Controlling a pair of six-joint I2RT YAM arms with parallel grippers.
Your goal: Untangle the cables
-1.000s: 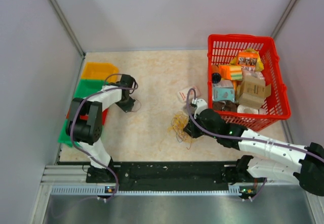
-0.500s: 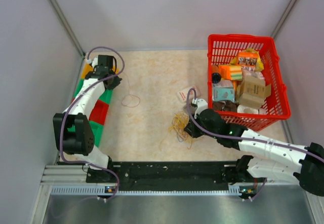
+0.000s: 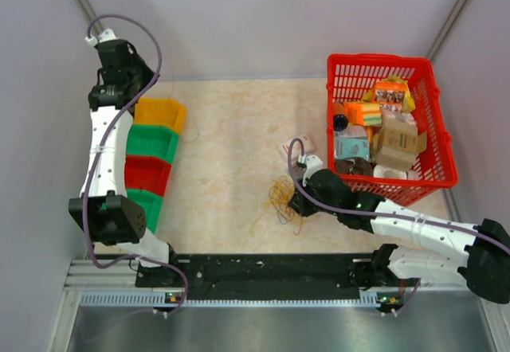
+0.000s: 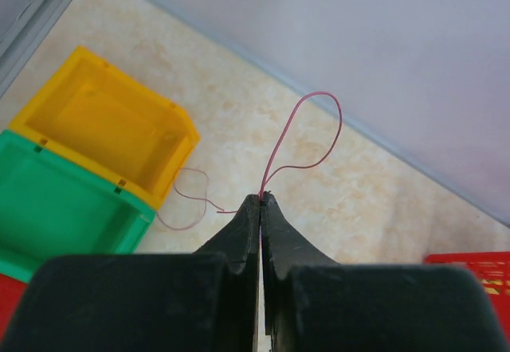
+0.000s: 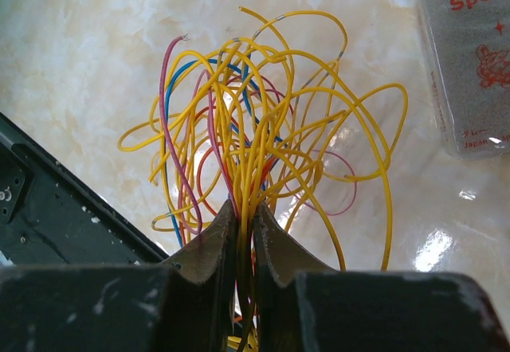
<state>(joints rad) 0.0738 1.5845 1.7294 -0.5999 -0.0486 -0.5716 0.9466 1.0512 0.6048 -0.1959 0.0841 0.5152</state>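
A tangle of mostly yellow cables (image 3: 280, 197), with blue, red and pink strands, lies on the table at centre right. My right gripper (image 3: 296, 203) is shut on it. In the right wrist view the jaws (image 5: 245, 209) pinch a bunch of the yellow cables (image 5: 263, 129). My left gripper (image 3: 137, 81) is raised high at the far left, above the bins. In the left wrist view it (image 4: 260, 198) is shut on a thin pink cable (image 4: 311, 129), which loops above the fingertips and trails a tail to the left.
A row of bins stands along the left edge: yellow (image 3: 159, 115), green (image 3: 151, 143), red (image 3: 143, 175) and green (image 3: 139, 205). A red basket (image 3: 381, 59) full of packages stands at the back right. A sponge packet (image 3: 296, 146) lies beside the tangle.
My left arm has risen from the table near the bins to high at the far left, carrying the pink cable. The right gripper has stayed on the tangle.
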